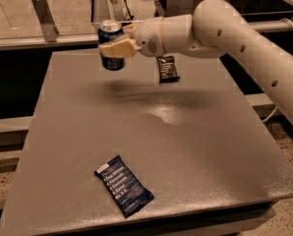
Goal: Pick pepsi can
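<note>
The pepsi can point(110, 35) is a small dark blue can with a silver top. It hangs upright above the far left part of the grey table point(186, 146), clear of the surface. My gripper point(114, 47) is shut on the can, with a tan finger point(118, 48) across its front. The white arm reaches in from the right.
A flat dark blue bar wrapper with white text point(124, 185) lies near the table's front edge. A smaller black bar wrapper point(167, 68) lies at the far middle, just under the arm. A metal rail point(38, 41) runs behind the table.
</note>
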### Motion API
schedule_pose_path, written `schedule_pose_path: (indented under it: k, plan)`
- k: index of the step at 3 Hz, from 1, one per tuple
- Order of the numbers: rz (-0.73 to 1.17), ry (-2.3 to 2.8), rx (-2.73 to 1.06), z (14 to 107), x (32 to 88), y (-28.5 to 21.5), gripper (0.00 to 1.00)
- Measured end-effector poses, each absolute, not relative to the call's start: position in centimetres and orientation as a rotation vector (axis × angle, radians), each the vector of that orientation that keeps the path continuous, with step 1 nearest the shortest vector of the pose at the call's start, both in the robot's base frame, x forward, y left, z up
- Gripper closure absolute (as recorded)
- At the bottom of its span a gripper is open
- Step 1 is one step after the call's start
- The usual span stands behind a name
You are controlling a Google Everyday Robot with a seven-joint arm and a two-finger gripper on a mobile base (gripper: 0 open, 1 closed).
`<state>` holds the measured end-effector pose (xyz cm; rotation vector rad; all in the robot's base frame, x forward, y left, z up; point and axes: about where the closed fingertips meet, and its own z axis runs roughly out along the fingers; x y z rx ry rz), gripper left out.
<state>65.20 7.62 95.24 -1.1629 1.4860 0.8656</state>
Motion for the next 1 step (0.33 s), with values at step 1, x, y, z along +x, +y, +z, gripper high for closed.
schedule_pose_path:
  k: [1]
  plan:
    - [0.861, 1.484, -1.162, 95.46, 65.16, 7.04, 1.0]
